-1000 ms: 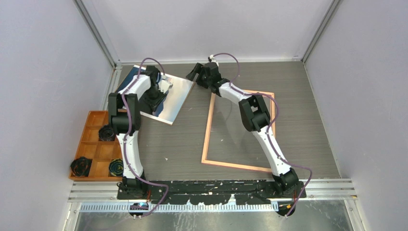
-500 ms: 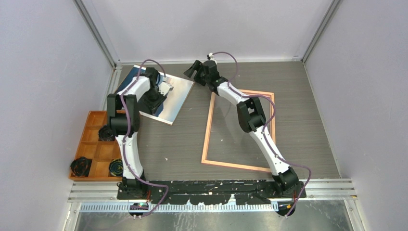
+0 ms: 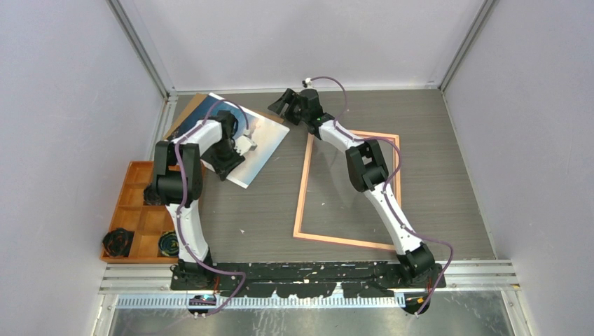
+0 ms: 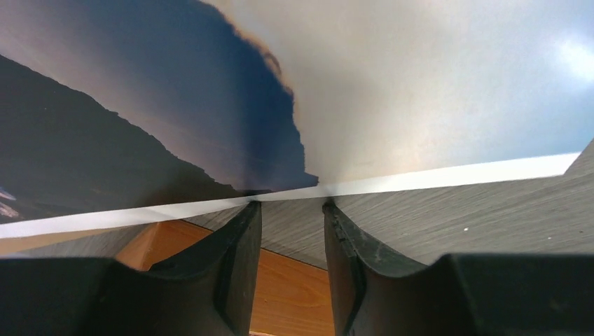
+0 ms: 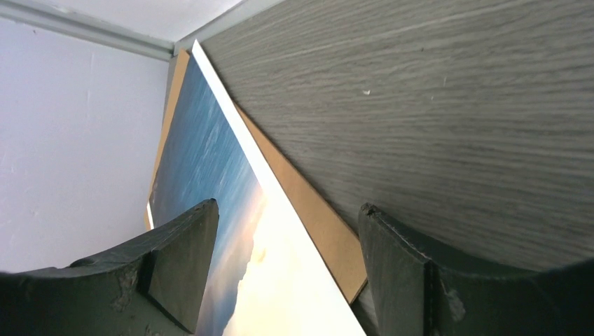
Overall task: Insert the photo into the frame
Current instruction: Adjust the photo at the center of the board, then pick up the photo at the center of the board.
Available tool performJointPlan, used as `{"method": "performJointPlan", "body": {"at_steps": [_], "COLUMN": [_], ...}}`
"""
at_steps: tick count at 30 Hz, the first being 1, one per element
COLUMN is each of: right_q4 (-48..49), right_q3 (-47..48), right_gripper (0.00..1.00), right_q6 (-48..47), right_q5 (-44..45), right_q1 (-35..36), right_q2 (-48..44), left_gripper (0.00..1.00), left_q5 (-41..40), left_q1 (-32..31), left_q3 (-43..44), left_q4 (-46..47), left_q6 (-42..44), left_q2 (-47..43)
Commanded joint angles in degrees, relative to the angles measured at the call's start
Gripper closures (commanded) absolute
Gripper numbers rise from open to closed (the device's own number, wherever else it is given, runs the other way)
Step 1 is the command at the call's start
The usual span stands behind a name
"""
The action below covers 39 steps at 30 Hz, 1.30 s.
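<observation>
Two grippers tend the photo (image 3: 263, 143); my judgement is to slide it flat and slowly toward the frame (image 3: 302, 189) without buckling the sheet. It lies on the far-left tabletop (image 3: 266, 210), partly over a brown backing board (image 5: 305, 199). The left gripper (image 4: 291, 206), jaws parted and empty, has its tips at the photo's near edge, and the right gripper (image 5: 287, 206), spread wide and empty, hovers beside its far corner.

On the table (image 3: 448, 182) lie one photo (image 3: 263, 143), one frame (image 3: 302, 199), one brown board (image 3: 185, 108) and one orange tray (image 3: 133, 171). Three black round parts (image 3: 118, 241), (image 3: 168, 243) show in the tray, part of which is hidden. There are two robot arms, the left arm (image 3: 183, 217) and the right arm (image 3: 392, 210).
</observation>
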Motion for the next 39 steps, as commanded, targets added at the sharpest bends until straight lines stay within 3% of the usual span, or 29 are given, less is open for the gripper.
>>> {"method": "performJointPlan", "body": {"at_steps": [1,14,18,20,24,32,39], "right_q4": [-5.03,9.67,13.85,13.73,7.93,-1.09,-3.33], "right_q3": [-8.22,-41.11,-52.13,-55.78,-59.7,-61.8,-66.41], "right_gripper": [0.24,0.33,0.32,0.26,0.18,0.18,0.15], "right_q6": [-2.13,3.16,5.5,6.56,5.55,4.39,3.95], "right_q5": [-3.6,-3.35,0.18,2.6,8.24,10.47,12.58], "right_q1": [1.52,4.88,6.59,7.21,7.83,7.83,7.84], "right_q2": [-3.57,-18.51,-24.09,-26.21,-30.37,-34.79,-40.01], "left_gripper": [0.6,0.59,0.6,0.6,0.6,0.6,0.58], "left_q5": [-7.06,-2.83,-2.09,-1.99,-3.3,-2.75,-2.06], "left_q1": [-0.84,-2.54,-3.27,-3.39,-3.42,-3.18,-1.44], "left_q3": [-1.52,-3.9,-5.73,-6.51,-7.0,-4.67,-0.25], "left_q4": [4.99,3.41,2.87,2.99,3.36,0.66,0.24], "left_q6": [-0.74,0.7,1.81,2.24,2.32,2.03,-0.22], "left_q2": [0.19,-0.89,-1.76,-2.37,-3.85,-9.09,-9.28]}}
